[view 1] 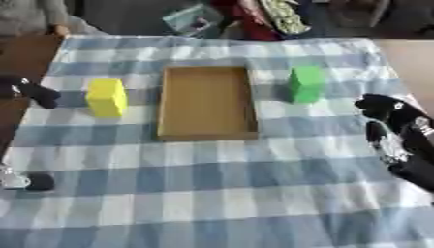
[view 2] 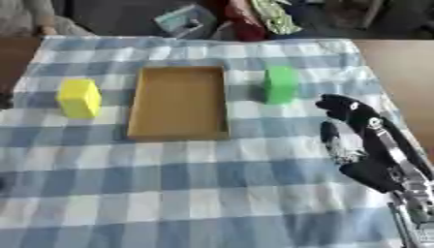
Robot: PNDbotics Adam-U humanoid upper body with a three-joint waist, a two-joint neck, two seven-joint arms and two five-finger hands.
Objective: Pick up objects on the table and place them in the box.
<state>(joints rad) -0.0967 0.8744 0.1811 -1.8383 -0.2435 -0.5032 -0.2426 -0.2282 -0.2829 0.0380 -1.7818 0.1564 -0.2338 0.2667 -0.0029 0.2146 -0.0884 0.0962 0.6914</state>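
Here the right hand (view 2: 360, 140) hangs over the blue-and-white checked cloth (view 2: 195, 193) covering the surface, its fingers (view 2: 339, 107) curled inward and holding nothing. Just beyond those fingertips, toward the far side and apart from them, stands the green block (view 2: 281, 85), a bright upright box shape. Further to the left of the fingers lies the shallow brown cardboard box (view 2: 179, 102), open-topped and bare inside. Beyond the box, well apart from the right fingers, stands the yellow block (view 1: 107, 97), upright too. The left hand (view 1: 32, 92) shows at the left edge beside the yellow block; whether its fingers are open I cannot tell.
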